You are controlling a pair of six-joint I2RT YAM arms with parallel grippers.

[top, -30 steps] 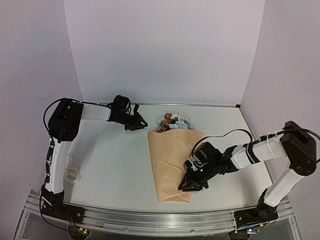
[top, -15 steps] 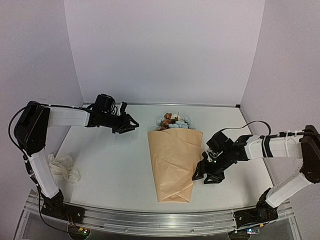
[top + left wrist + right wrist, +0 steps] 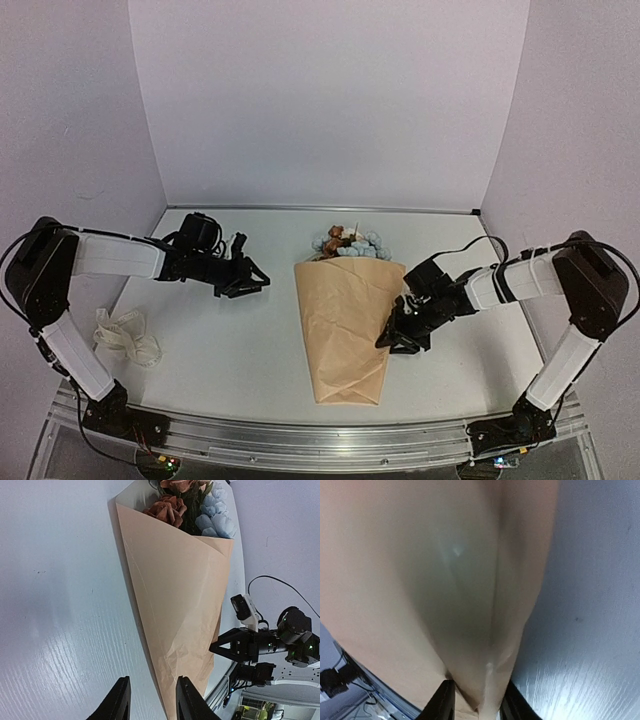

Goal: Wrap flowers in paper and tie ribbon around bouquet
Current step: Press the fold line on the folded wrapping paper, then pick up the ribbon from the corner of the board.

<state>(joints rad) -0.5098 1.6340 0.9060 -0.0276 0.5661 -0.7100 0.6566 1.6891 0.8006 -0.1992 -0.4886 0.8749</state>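
Right gripper is now clamped onto the paper at the bouquet's 3 o'clock edge, a bit below the middle of the cone. In the wrist view a fold of tan paper sits right between the two fingers, so it looks like a proper pinch. Half a second ago that same gripper was off the cone, resting on the surface just to the 3 o'clock side, and a second ago it was on the cone lower down, near the narrow tip. So it let go, slid out and came back in higher up.

Left gripper is slack with nothing in it. Its fingers are apart and just bare surface and, further off, the narrow end of the paper show between them in its wrist view. It hangs well apart from the bouquet, out at the cone's 9 o'clock. A second ago it was further toward 12 o'clock and nearer the flower heads, so it has pulled back and toward 6.

Bouquet itself hasn't budged. It still lies flat mid-surface, wide end at 12 o'clock with the blue and brown-orange flowers poking out, narrow end at 6.

Ribbon lies in a loose pile at about 8 o'clock on the surface, near the left arm's base, untouched. It shows more now that the arm has swung away.
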